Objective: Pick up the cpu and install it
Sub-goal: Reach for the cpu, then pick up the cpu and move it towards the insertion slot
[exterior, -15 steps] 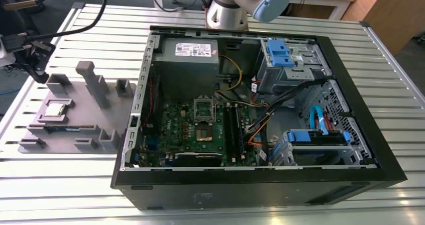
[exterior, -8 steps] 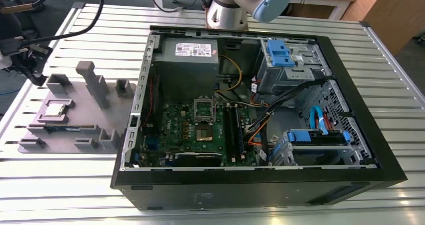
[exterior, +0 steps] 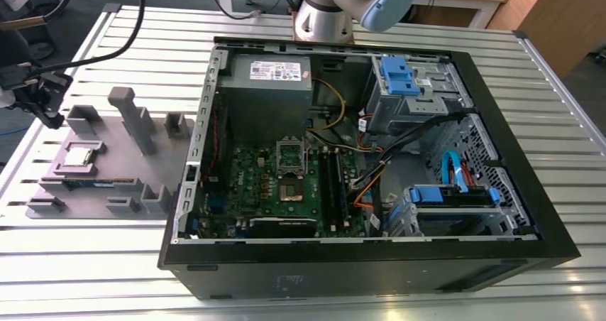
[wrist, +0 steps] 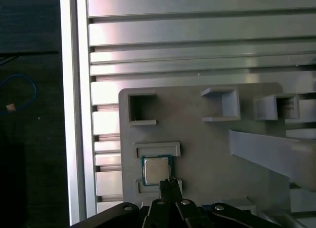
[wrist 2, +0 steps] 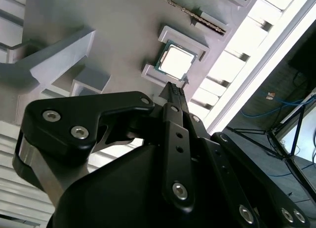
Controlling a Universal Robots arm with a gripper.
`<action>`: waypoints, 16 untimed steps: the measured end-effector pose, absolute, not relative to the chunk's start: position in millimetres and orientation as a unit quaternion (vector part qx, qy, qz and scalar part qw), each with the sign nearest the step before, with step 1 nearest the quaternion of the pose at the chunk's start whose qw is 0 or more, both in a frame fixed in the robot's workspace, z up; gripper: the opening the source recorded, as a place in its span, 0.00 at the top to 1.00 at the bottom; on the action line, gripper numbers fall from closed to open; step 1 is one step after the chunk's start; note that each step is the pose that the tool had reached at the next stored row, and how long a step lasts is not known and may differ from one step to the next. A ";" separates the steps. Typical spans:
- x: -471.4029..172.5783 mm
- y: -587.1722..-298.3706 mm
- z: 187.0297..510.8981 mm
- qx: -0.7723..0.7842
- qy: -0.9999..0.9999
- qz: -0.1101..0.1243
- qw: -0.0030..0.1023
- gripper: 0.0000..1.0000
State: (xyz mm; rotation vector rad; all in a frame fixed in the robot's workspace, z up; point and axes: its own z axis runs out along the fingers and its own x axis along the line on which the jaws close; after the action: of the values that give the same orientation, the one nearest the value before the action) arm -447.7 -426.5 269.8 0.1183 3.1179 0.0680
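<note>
The ribbed metal table (exterior: 558, 122) is carrying everything. On it, the open computer case (exterior: 379, 275) is lying on its side, and its green motherboard (exterior: 284, 193) is facing up. Towards the exterior view's left of the case, a grey holder plate (exterior: 128, 168) is lying flat on the table. The gripper (wrist 2: 176, 89) is hanging above this plate with its fingertips pressed together, pinching nothing, and pointing near one edge of the cpu (wrist: 156, 169). The cpu is sitting in a shallow framed pocket of the plate, with its silvery top facing up, well apart from the case.
</note>
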 end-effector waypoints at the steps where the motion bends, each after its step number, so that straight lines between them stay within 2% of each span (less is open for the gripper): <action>1: -447.7 -427.1 268.2 0.038 0.999 0.022 0.010 0.89; 16: -447.8 -428.2 255.4 0.038 0.999 0.022 0.010 0.89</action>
State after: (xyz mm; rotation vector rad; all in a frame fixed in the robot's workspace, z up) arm -447.8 -428.2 255.4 0.1185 3.1193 0.0675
